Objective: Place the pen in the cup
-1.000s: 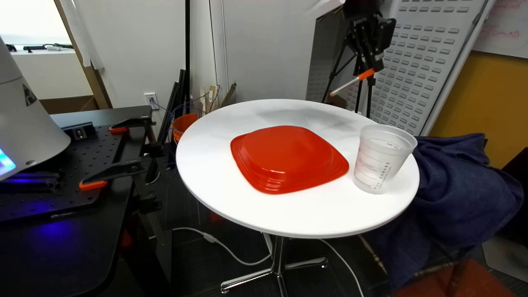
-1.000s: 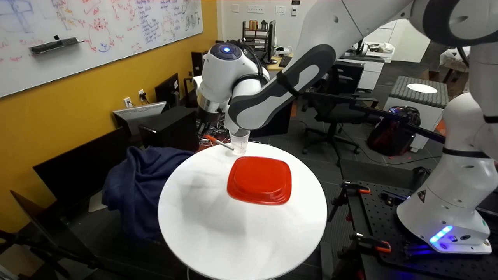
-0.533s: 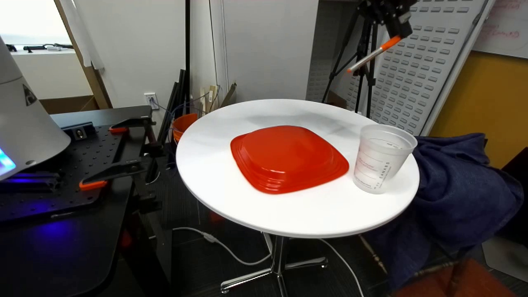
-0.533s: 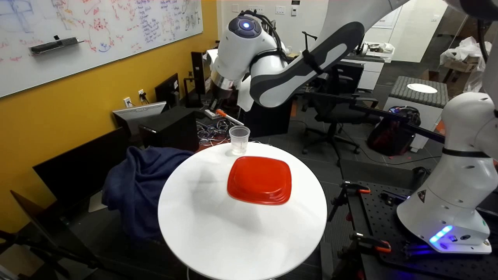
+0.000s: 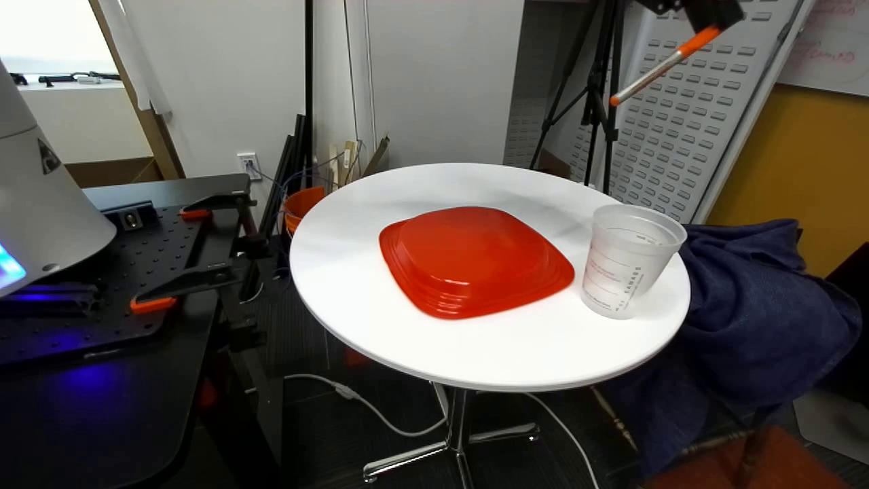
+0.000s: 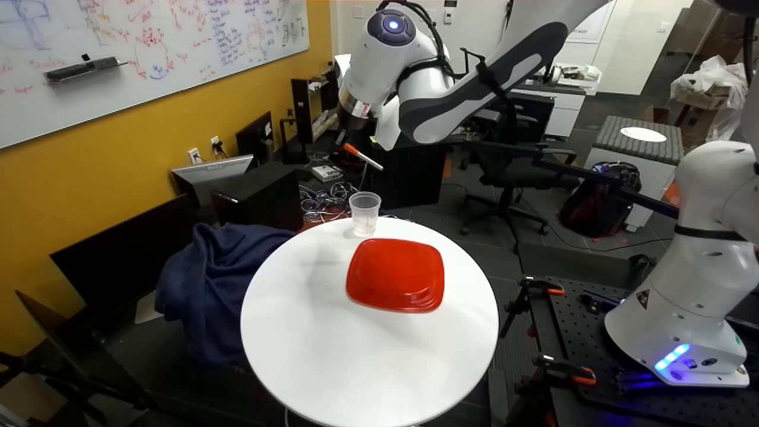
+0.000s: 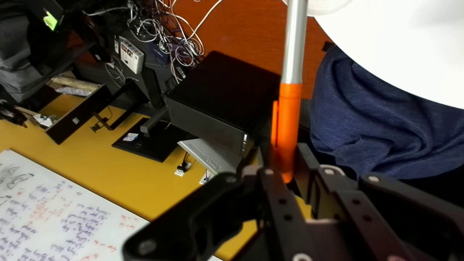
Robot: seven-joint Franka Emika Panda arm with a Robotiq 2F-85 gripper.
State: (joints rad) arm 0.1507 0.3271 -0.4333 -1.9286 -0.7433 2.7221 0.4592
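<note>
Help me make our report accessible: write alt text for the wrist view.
The gripper holds the pen, orange where gripped and silver up to the top edge, which cuts it off. Beyond are part of the cup, a white tabletop and dark blue cloth.

Pen (image 5: 665, 66) higher, gripper (image 7: 285, 161) seemingly too

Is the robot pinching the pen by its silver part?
No, in the wrist view the end effector grips the pen by its orange end, and the silver part sticks out.

Red plate (image 6: 395, 274) on white table (image 6: 367, 356)
</note>
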